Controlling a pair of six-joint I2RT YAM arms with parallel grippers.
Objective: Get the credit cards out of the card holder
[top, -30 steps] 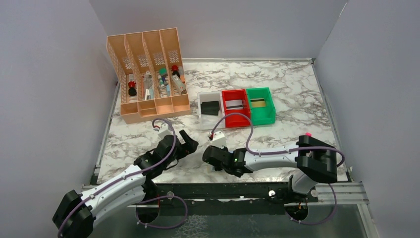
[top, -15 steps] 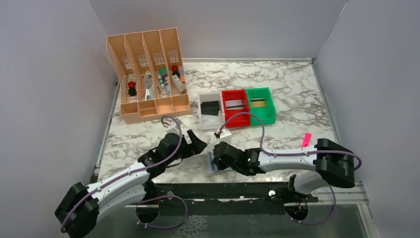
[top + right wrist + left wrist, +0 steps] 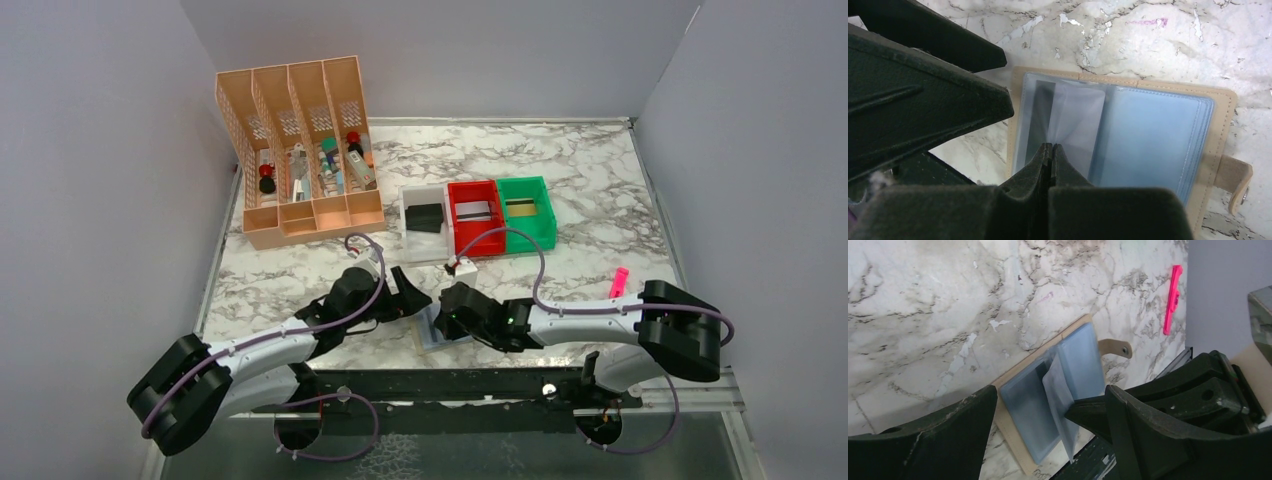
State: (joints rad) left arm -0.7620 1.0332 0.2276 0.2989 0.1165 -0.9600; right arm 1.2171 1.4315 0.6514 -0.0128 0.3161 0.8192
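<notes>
- Since 0.5 s earlier, the left gripper [image 3: 408,298] had slid right and now sat just beside the right gripper [image 3: 447,302]. The card holder [image 3: 432,333] and the pink marker [image 3: 620,282] lay where they had been.
- The card holder lay open, blue-grey lining up, on the marble table [image 3: 590,180] near its near edge. Its tan tab [image 3: 1116,347] curled up off the marble.
- The right gripper's jaws were pressed together on a thin translucent grey leaf [image 3: 1078,120] that stood up from the holder's fold. I could not tell whether it was a sleeve or a card.
- The left gripper's jaws stood wide apart and held nothing, with the open holder framed between them in the left wrist view.
- A darker rectangle [image 3: 1040,117] showed through the pocket beside the leaf, too dim to call a card.
- Farther back, a black card [image 3: 425,217] lay in the white bin [image 3: 428,246] and a silvery card [image 3: 478,210] in the red bin [image 3: 478,241].
- The contents of the green bin [image 3: 528,238] were too small to tell.
- The orange organiser [image 3: 300,215] stood at the back left.
</notes>
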